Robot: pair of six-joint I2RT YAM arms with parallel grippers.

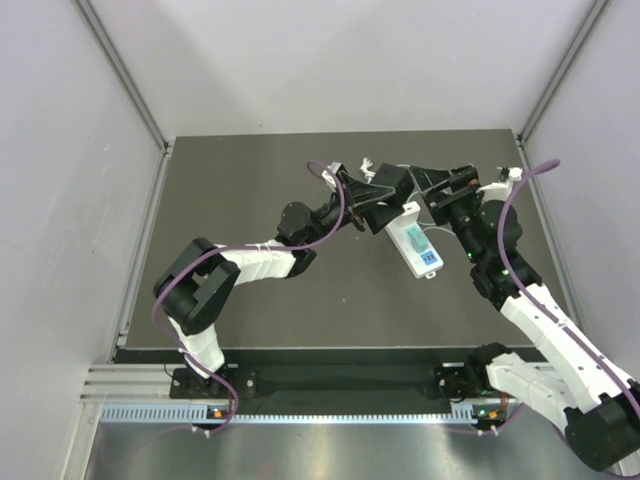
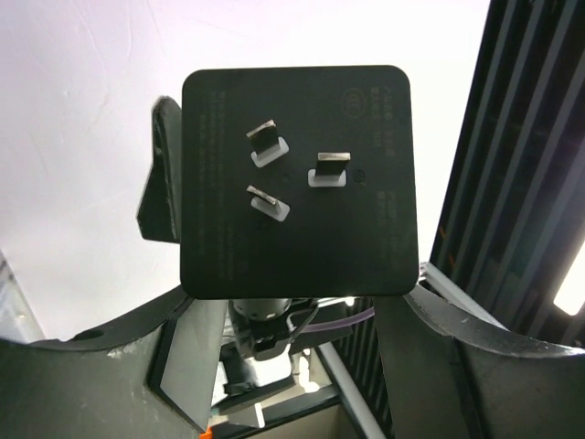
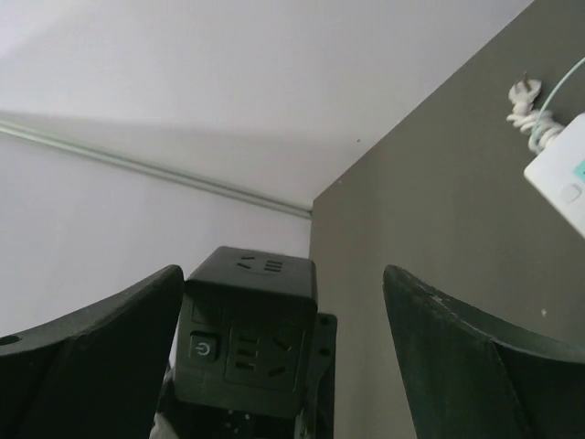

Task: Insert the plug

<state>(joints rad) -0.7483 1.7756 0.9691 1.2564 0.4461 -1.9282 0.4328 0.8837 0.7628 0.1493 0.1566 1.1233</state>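
The 1 black cube adapter [image 2: 366, 238] sits clamped in the left gripper [image 2: 297, 311], jaws about half apart on its sides, raised above the table [image 1: 230, 200] toward the far right. Its flat face carries 3 metal prongs [image 2: 329, 167]. The right gripper [image 3: 283, 270] faces it from 3 o'clock, its 2 fingers [image 3: 457, 366] spread wide and holding nothing. 1 white power strip [image 1: 415, 245] lies at 5 o'clock of the cube, with 1 white cord bundle [image 3: 530, 110] beyond.
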